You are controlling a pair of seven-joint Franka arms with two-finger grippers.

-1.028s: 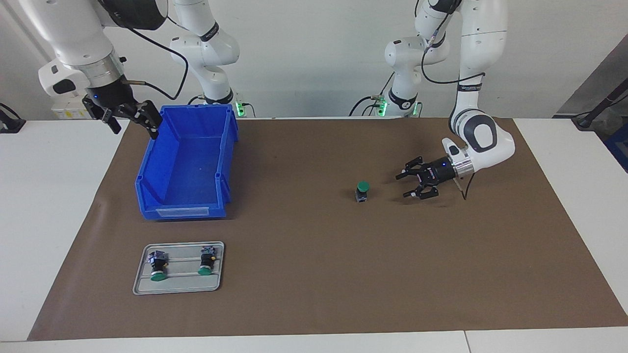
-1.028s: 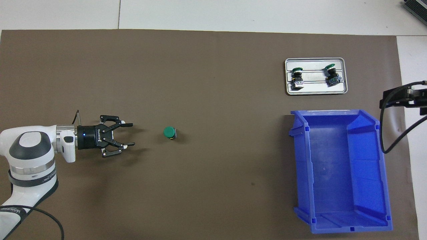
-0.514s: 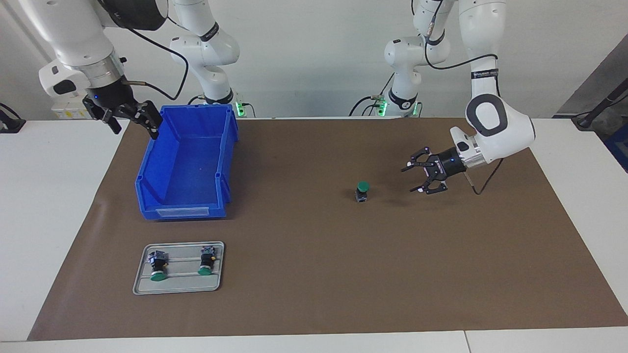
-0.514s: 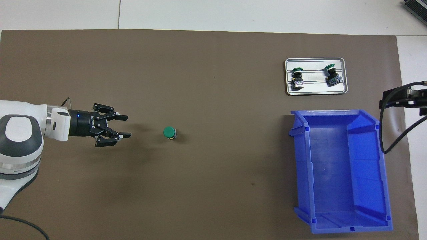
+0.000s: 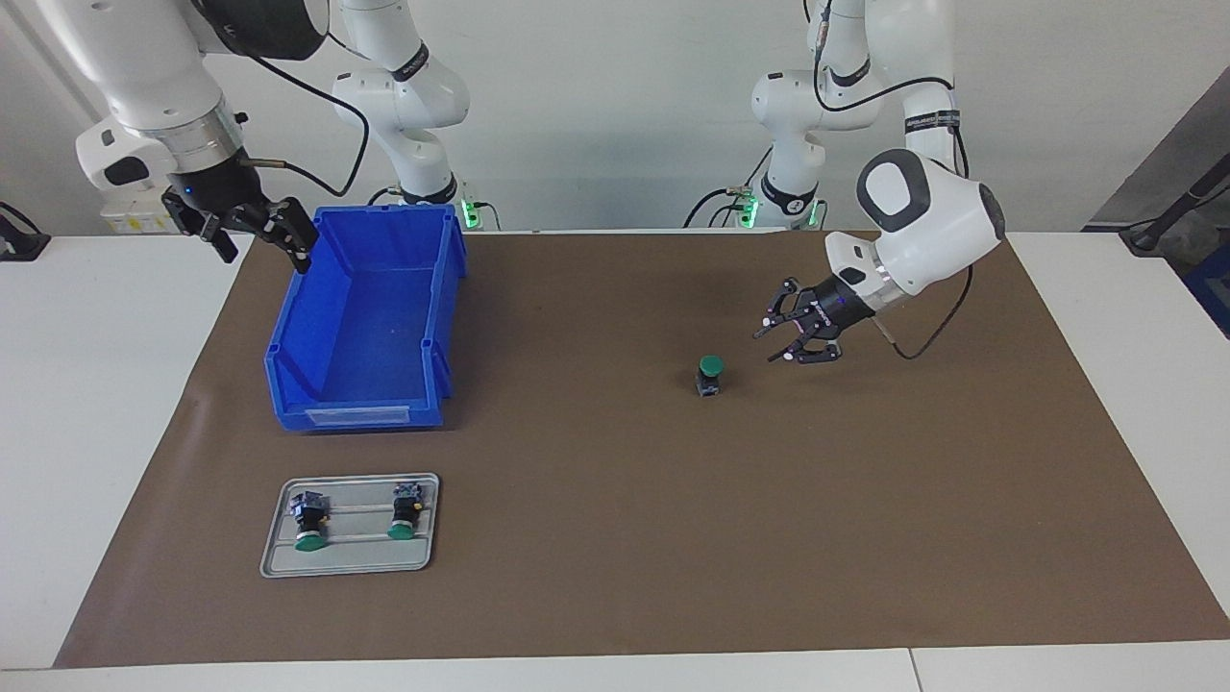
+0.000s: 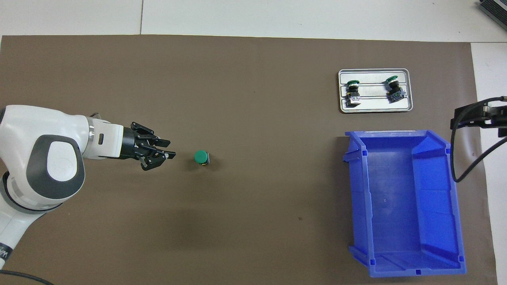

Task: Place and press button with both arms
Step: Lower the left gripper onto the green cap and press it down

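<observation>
One button stands upright on the brown mat, green cap up; it also shows in the overhead view. My left gripper is open and empty, raised above the mat beside the button, toward the left arm's end of the table, fingers pointing at it with a gap between; it also shows in the overhead view. My right gripper is open and empty, waiting in the air beside the blue bin's outer wall.
A blue bin stands open and empty at the right arm's end. A grey metal tray, farther from the robots than the bin, holds two more buttons lying on their sides.
My left gripper has risen and swung toward the button, its wrist turning downward at an angle. The button and the right arm have not moved.
</observation>
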